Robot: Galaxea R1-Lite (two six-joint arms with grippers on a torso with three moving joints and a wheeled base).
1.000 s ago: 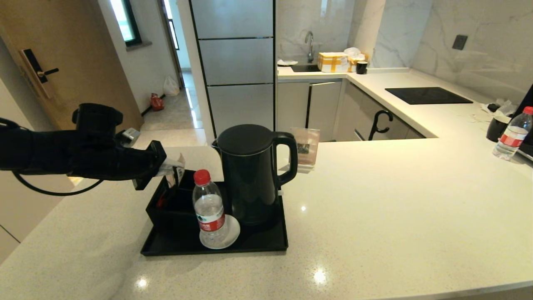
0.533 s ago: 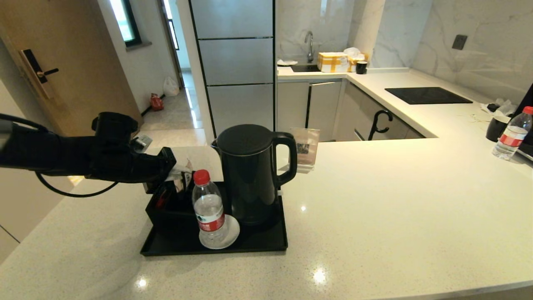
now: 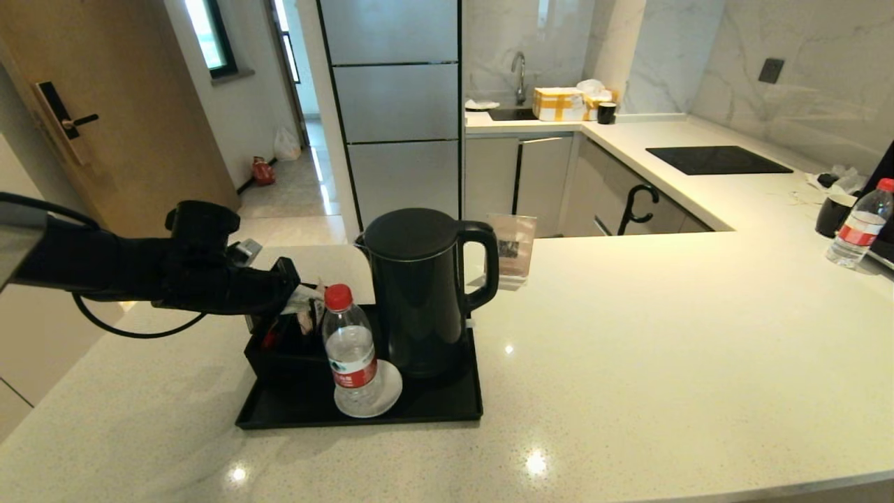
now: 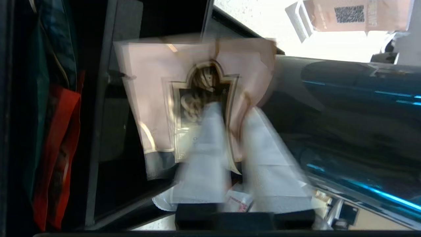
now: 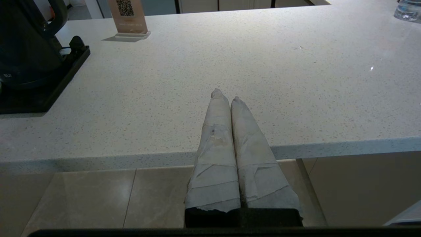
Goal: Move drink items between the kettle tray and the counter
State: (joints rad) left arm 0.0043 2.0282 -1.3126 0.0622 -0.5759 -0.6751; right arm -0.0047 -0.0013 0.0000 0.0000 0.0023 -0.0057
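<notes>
Holding a pale-pink tea sachet (image 4: 184, 98) pinched between taped fingers (image 4: 204, 154), left gripper (image 3: 302, 302) over the divided box (image 3: 279, 353) at the 10 o'clock corner of the kettle tray (image 3: 447, 409). Sachet just above the box's inner compartment, next to the kettle; cannot tell whether touching the box floor. Red and dark packets (image 4: 57, 148) standing upright in the neighbouring compartment.

Sitting on the tray: black kettle (image 3: 419, 293), upright toward 12 o'clock, handle turned to 3 o'clock; clear red-capped water bottle (image 3: 349, 349) on a white coaster (image 3: 387, 395) at 6 o'clock, just beside the kettle and directly in front of the box. Bottle and kettle crowding the left gripper's reach on its 3 o'clock side.

Resting on the counter (image 3: 663, 349): tray, plus a small sign stand (image 3: 513, 248) behind the kettle toward 1 o'clock, and a second bottle (image 3: 859, 223) well apart at 3 o'clock.

Right gripper (image 5: 225, 97) parked low by the counter's near edge, fingers pressed together, gripping nothing.
</notes>
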